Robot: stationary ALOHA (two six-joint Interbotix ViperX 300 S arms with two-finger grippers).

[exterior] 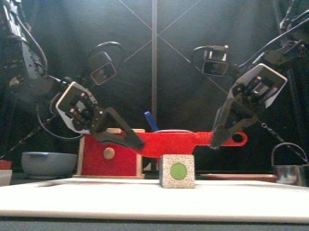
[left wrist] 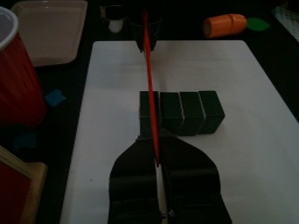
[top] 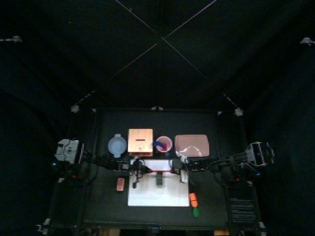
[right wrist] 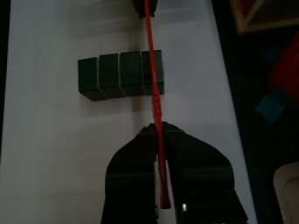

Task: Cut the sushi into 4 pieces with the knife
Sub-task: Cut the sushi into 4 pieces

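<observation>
Sushi roll: You are working on the sushi roll (left wrist: pixel 181 114), which is lying on its side near the middle of the white cutting board (left wrist: pixel 198 66). Its four dark green blocks are sitting pressed together in one row, with no gap showing between them.
Handling: It is looking light and built to part at its seams, so I judge it could be sliding or tipping under a crooked push. Nothing is pinning it down.
Red knife: The red knife (exterior: pixel 182 141) is hanging level across the roll, just above it. I cannot tell whether the edge is touching. In both wrist views it is lining up over an end block, close to the first seam.
Where to hold: The blade is looking like stiff, probably slick plastic. Gripping it at both ends, as you are doing, is giving you a square press.
Left pincer: The left pincer (exterior: pixel 118 133) is clamping shut on one end of the knife.
Right pincer: The right pincer (exterior: pixel 227 132) is clamping shut on the other end.
Surface: The board is lying flat and smooth on the black desk (top: pixel 99 207), so you are risking a skating roll.
Room: Behind the board, the wooden box with the red drawer front (exterior: pixel 108 153), the blue-grey bowl (exterior: pixel 46 162), the red cup (left wrist: pixel 10 79) and the pink tray (left wrist: pixel 52 31) are standing clear of the roll. The metal cutter (exterior: pixel 290 173) is sitting off to the right, and an orange toy (left wrist: pixel 228 24) is lying past the board's corner.
</observation>
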